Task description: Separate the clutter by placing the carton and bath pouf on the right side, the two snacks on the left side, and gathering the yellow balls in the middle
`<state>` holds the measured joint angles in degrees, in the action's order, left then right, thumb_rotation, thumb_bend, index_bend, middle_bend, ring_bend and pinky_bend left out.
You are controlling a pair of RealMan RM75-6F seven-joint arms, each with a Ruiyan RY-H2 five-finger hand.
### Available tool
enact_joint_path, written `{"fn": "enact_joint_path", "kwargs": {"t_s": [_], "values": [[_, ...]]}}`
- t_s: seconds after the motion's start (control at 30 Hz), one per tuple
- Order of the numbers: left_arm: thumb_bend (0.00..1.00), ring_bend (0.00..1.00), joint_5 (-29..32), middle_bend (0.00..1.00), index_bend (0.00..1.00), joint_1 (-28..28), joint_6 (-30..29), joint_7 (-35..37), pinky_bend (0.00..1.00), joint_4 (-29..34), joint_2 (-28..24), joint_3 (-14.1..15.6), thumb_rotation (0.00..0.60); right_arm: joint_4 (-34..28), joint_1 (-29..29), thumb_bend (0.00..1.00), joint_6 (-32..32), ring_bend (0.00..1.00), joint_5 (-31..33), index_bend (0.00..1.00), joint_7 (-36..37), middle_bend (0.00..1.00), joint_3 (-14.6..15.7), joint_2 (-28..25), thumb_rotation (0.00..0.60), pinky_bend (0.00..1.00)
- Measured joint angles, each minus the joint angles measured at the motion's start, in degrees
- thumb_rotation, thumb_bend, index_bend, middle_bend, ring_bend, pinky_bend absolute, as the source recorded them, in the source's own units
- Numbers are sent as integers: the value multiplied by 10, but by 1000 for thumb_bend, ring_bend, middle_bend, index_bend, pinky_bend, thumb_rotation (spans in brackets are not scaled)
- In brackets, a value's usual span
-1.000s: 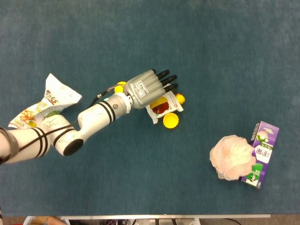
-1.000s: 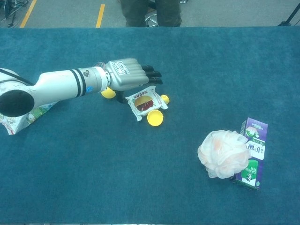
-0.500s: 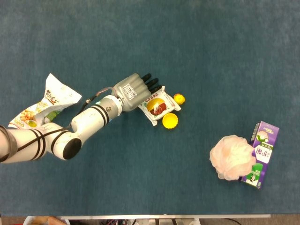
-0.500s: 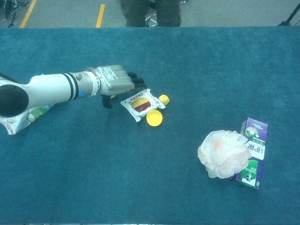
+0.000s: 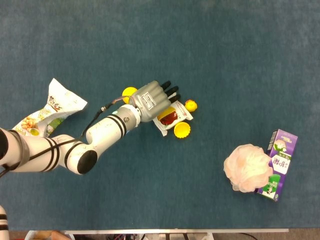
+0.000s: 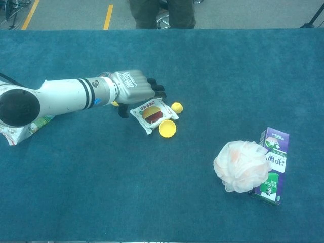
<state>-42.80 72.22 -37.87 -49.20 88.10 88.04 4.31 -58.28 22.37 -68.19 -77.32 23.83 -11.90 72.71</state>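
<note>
My left hand [image 5: 152, 99] [image 6: 134, 87] lies palm-down over the upper-left edge of the small snack packet [image 5: 170, 116] [image 6: 153, 114], which lies flat on the table. The dark fingertips [image 5: 171, 90] reach past the packet's top edge, and no grip on it shows. One yellow ball [image 5: 129, 92] sits just left of the hand, a second [image 5: 190, 105] [image 6: 176, 107] right of the packet, a yellow cap [image 5: 182, 129] [image 6: 167, 128] below it. The large snack bag [image 5: 49, 111] [image 6: 20, 129] lies far left. The pink bath pouf [image 5: 247, 167] [image 6: 240, 166] leans against the purple carton [image 5: 278, 165] [image 6: 274, 165] at the right. My right hand is out of sight.
The blue cloth table [image 5: 160, 45] [image 6: 152, 192] stretches around everything. Its near edge [image 5: 175, 231] runs along the bottom of the head view. A person's legs [image 6: 162, 12] stand beyond the far edge.
My left hand pulled back left off the packet, then moved right again over its upper-left edge. The packet shifted slightly. A yellow ball left of the hand came back into view.
</note>
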Motion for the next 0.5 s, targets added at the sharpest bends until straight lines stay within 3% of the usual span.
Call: {"fn": "enact_joint_path", "kwargs": {"t_s": [0.2,0.5], "values": [[200,63,25,8,3,16,-25,-12,361,18,6,13,600,0,-4,0,-2,221,-1,108,4,255,1,-3,600,306],[200,100,15,31,29,20,-29,6,391,14,18,17,600,5,-5,0,0,222,0,108,7,254,1,0,600,306]]}}
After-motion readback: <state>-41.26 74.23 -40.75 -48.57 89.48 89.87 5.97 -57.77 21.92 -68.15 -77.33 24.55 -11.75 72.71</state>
